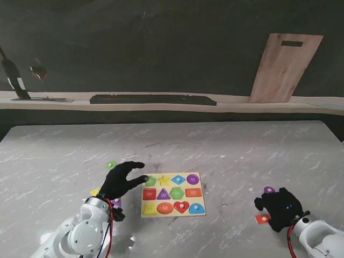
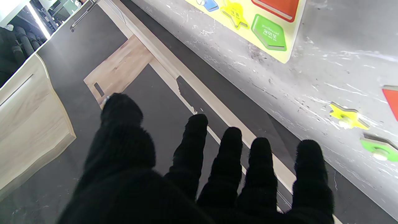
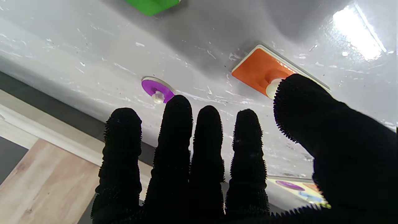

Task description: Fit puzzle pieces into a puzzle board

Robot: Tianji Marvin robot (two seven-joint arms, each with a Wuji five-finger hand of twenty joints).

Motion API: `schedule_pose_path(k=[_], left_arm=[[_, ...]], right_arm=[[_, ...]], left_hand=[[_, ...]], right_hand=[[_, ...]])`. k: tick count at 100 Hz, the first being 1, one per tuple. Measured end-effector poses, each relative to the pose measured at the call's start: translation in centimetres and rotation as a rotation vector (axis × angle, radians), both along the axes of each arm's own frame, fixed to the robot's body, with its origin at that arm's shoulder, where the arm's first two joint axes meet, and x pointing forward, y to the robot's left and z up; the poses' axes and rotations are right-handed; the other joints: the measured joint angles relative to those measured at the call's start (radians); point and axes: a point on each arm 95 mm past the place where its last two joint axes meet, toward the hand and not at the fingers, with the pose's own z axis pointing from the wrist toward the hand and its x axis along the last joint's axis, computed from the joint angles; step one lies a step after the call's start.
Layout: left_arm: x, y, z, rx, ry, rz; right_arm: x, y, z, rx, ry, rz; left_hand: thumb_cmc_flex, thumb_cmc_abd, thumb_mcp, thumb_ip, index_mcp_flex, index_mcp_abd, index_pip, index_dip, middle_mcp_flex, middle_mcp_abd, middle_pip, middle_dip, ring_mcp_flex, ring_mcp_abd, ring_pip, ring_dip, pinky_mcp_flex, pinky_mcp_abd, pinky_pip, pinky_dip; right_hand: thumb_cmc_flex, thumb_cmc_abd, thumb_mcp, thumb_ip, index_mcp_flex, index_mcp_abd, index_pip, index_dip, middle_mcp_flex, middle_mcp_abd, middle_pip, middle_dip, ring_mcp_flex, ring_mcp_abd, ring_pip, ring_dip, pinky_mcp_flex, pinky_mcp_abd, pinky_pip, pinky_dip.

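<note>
The yellow puzzle board (image 1: pixel 173 215) lies flat in front of me, only a few of its recesses filled with coloured shapes. My left hand (image 1: pixel 122 180) hovers at the board's left edge, open, fingers spread toward the green pentagon (image 2: pixel 269 32). Loose pieces lie around it: a green piece (image 1: pixel 111 165), a yellow star (image 2: pixel 346 115) and a purple piece (image 1: pixel 116 202). My right hand (image 1: pixel 278 207) is open, to the right of the board. Beside its thumb lies an orange rectangle (image 3: pixel 258 70), and beyond its fingers a purple disc (image 3: pixel 155 88).
A wooden shelf runs along the table's far edge with a dark tray (image 1: pixel 153 99), a bottle (image 1: pixel 13 75) and a leaning cutting board (image 1: pixel 282 67). Another green piece (image 3: pixel 152 4) and a red piece (image 2: pixel 391 102) lie loose on the marble.
</note>
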Motion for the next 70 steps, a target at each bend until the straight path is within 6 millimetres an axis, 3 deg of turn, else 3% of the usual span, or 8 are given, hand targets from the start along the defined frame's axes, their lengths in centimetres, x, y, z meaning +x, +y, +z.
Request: schedule_pose_path(k=[46, 70], left_arm=[[0.00, 0.00, 0.00, 0.001, 0.000, 0.000], [0.00, 0.00, 0.00, 0.001, -0.001, 0.000]], right_arm=[[-0.12, 0.09, -0.38, 0.020, 0.009, -0.008], [-0.12, 0.14, -0.72, 0.023, 0.014, -0.019]], left_hand=[[0.000, 0.000, 0.000, 0.000, 0.000, 0.000, 0.000, 0.000, 0.000, 0.000, 0.000, 0.000, 0.000, 0.000, 0.000, 0.000, 0.000, 0.000, 0.000, 0.000], [0.000, 0.000, 0.000, 0.000, 0.000, 0.000, 0.000, 0.000, 0.000, 0.000, 0.000, 0.000, 0.000, 0.000, 0.000, 0.000, 0.000, 0.000, 0.000, 0.000]], right_hand=[[0.000, 0.030, -0.001, 0.000, 0.098, -0.039, 0.036, -0.005, 0.098, -0.016, -0.010, 0.000, 0.067, -0.002, 0.000, 0.000, 0.037, -0.001, -0.007, 0.000], [0.000, 0.026, -0.003, -0.081, 0.116, -0.076, 0.098, -0.089, 0.128, -0.023, -0.010, 0.000, 0.076, -0.002, 0.000, 0.000, 0.048, -0.001, -0.007, 0.000]])
